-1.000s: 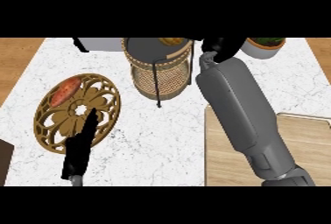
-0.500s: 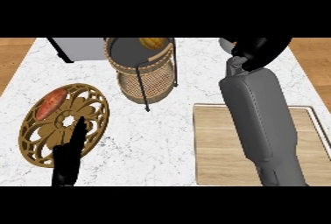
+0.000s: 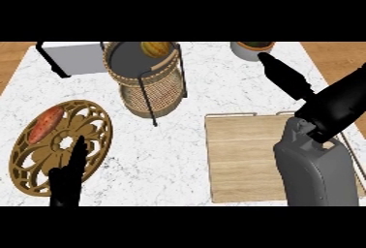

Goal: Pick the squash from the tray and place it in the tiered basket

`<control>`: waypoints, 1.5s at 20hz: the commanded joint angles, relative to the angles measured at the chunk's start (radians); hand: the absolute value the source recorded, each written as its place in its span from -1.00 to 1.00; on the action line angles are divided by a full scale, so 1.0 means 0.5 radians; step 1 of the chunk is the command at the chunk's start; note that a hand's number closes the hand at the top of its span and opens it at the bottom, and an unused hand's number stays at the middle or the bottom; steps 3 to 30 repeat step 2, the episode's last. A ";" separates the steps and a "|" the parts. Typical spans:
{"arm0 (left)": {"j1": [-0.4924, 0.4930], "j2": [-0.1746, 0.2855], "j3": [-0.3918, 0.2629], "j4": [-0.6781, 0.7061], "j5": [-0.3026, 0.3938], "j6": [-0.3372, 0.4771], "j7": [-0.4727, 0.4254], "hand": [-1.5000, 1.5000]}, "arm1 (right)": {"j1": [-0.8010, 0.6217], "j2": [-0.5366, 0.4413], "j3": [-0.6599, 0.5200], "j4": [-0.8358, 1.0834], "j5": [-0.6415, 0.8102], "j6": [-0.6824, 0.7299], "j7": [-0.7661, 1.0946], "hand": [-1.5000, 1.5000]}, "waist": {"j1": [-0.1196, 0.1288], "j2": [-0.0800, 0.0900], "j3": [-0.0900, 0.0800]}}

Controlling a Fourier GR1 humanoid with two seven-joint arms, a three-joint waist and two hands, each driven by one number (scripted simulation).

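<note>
A white marbled table (image 3: 178, 160) lies between strips of wooden floor. The squash (image 3: 157, 48), a small yellow-green lump, sits in the top tier of the woven, wire-framed tiered basket (image 3: 146, 92). The right hand (image 3: 284, 76) is well to the squash's right, fingers straight and empty, near the flat wooden tray (image 3: 239, 164). The left hand (image 3: 68, 181) rests open at the lower left, over a carved round plate (image 3: 89, 114).

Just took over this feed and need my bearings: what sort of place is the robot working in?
Most likely a kitchen: a white marble counter carries a wicker tiered basket with a yellowish squash in its top tier, a wooden tray and a boxy white appliance.
</note>
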 commanded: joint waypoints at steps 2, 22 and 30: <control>0.027 -0.025 0.026 0.016 0.018 0.032 0.023 0.00 | 0.418 0.000 0.177 -0.644 -0.054 0.288 0.191 -1.00 | -0.046 0.004 -0.008; 0.027 -0.025 0.026 0.016 0.018 0.032 0.023 0.00 | 0.418 0.000 0.177 -0.644 -0.054 0.288 0.191 -1.00 | -0.046 0.004 -0.008; 0.027 -0.025 0.026 0.016 0.018 0.032 0.023 0.00 | 0.418 0.000 0.177 -0.644 -0.054 0.288 0.191 -1.00 | -0.046 0.004 -0.008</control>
